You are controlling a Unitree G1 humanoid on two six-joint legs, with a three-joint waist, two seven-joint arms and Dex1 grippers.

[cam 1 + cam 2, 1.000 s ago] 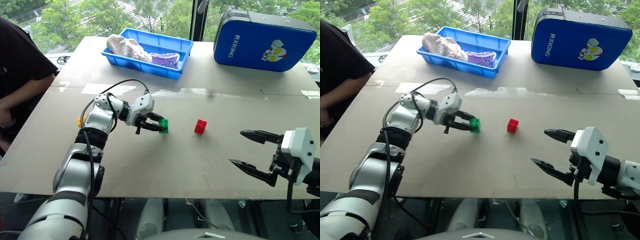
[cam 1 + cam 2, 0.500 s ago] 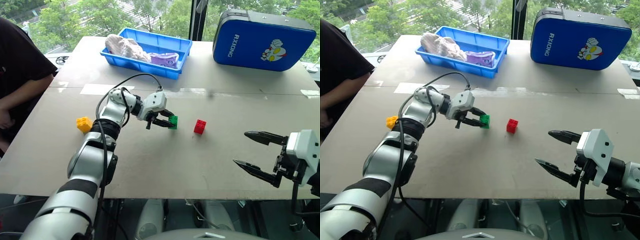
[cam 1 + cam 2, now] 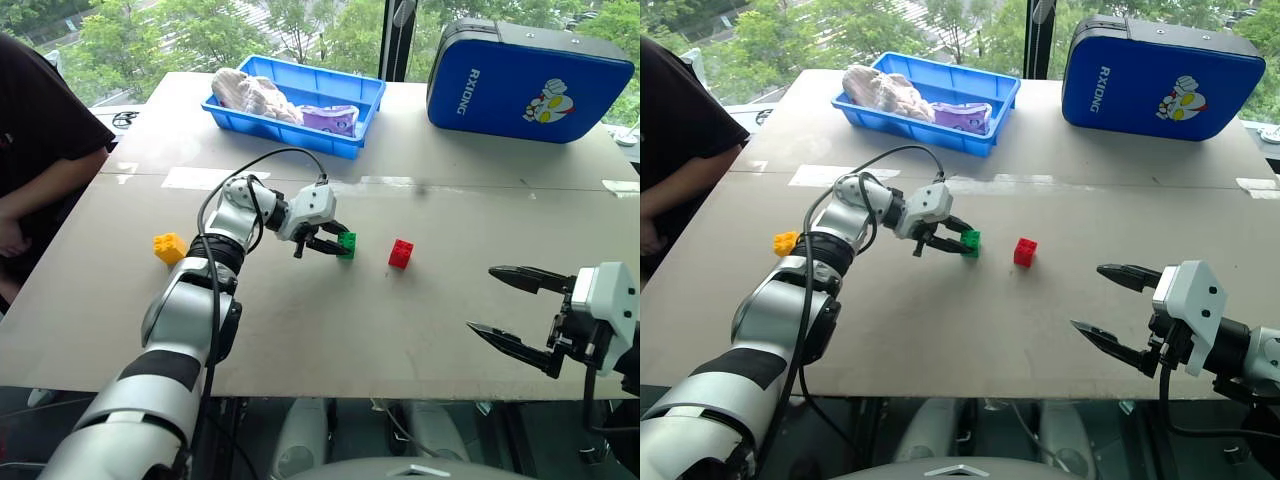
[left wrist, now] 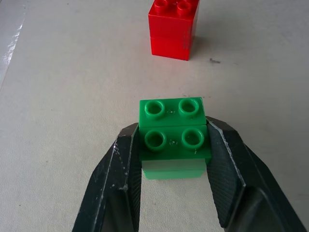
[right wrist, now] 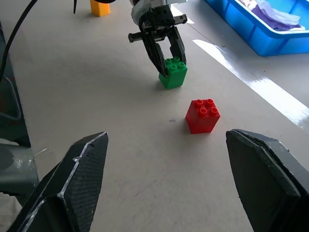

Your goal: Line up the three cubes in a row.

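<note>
Blue tray [image 3: 350, 143] at the far side of the worktop [image 3: 300, 330], holding a crumpled pale cloth [image 3: 250, 95] at its left end and a purple printed packet [image 3: 332, 119] at its right end. Blue zipped case [image 3: 525, 80] to the right of the tray, marked "RXIONG" in white along its left side, with a cartoon figure printed further right.

Green cube [image 3: 347, 245] nearer than the tray, just left of its right end, pinched on two opposite sides by the left hand [image 3: 338, 243]; studs up, four of them in a square, cube upright, lower half paler green than the top. No clear long axis. Cannot tell whether resting on the worktop or just above it.

Red cube [image 3: 401, 253] just right of the green cube, apart from it, studs up, standing on the worktop, slightly turned against the green one.

Yellow cube [image 3: 168, 247] well left of the green cube, roughly level with it, studs up, beyond the left forearm.

Right hand [image 3: 512, 310] well right of the red cube and nearer, fingers spread wide, holding nothing
</note>
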